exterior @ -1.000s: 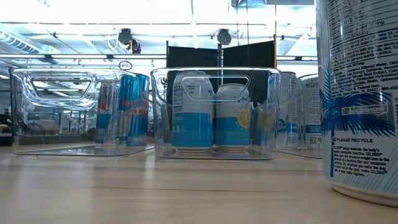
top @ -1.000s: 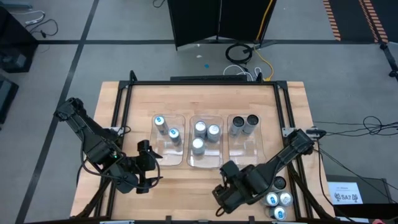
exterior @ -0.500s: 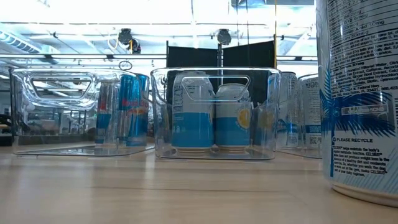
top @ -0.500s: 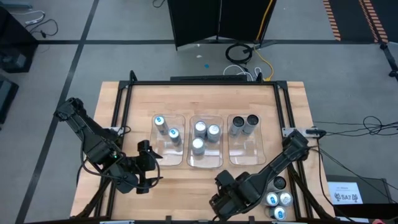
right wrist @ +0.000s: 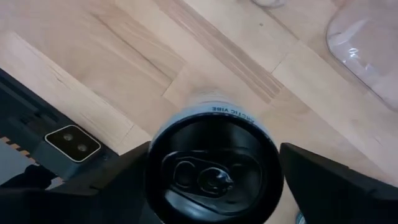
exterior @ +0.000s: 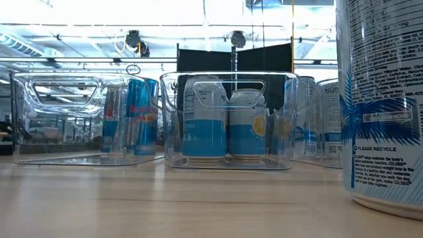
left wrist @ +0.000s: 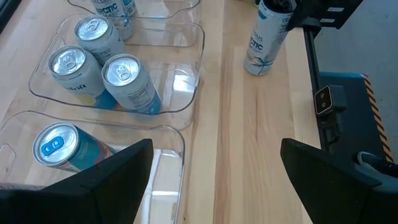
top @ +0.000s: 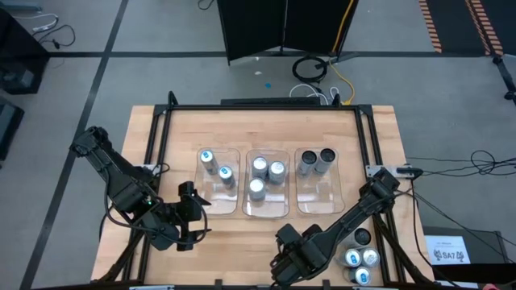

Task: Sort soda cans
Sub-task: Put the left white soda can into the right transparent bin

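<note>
My right gripper (top: 289, 256) is open near the table's near edge, pointing down over a white and blue soda can with a black top (right wrist: 214, 168). Its fingers stand on either side of the can's top. I cannot tell whether they touch it. The can stands upright on its base on the table (exterior: 380, 99) and also shows in the left wrist view (left wrist: 264, 34). My left gripper (top: 191, 213) is open and empty, near the left tray (top: 216, 200). Two blue-marked cans (top: 206, 157) stand in that tray. Three silver cans (top: 260, 165) stand in the middle tray, two dark cans (top: 327, 155) in the right tray.
Several loose cans (top: 361, 259) stand at the table's near right corner, beside my right arm. A black frame rail (top: 161, 137) runs around the tabletop. Bare wood (top: 242, 234) lies between the trays and the near edge.
My right gripper has gone toward the table's near edge and a little toward its left edge. The black-topped can has stayed where it was on the table.
</note>
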